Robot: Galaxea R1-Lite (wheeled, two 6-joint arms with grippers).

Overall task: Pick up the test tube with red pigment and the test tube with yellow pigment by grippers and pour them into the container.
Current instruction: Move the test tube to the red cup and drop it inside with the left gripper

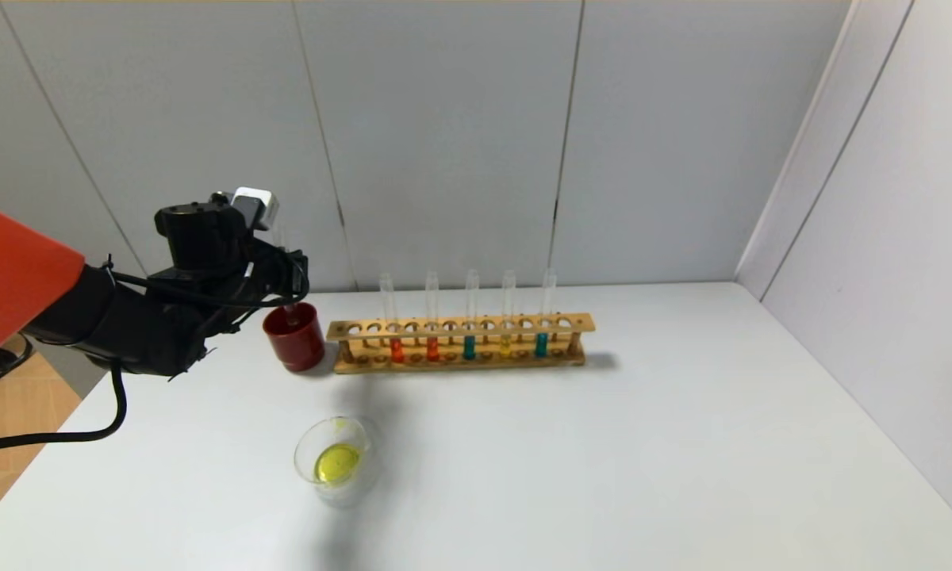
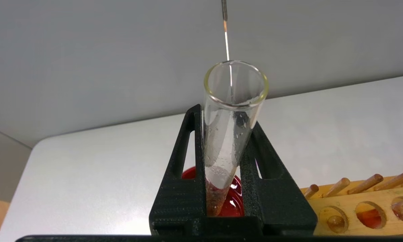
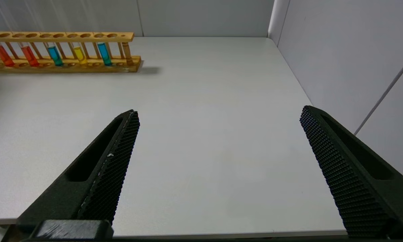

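Where pincer [image 2: 230, 148] clamps, tube [image 2: 233, 101] base hidden.

Even, bright overhead illumination is recorded in all three views. On the worktop [image 1: 603, 460] a soft shadow is cast just to the right of the right end of the wooden rack [image 1: 460, 342], and a faint dark streak is seen in front of it, by the container [image 1: 337, 461]. Small glare spots are noted on the empty test tube [image 2: 230, 111] held in the left gripper [image 2: 226, 161]. The right gripper [image 3: 218, 117] is rendered sharply; mild wide-angle stretching is noted at the edges.
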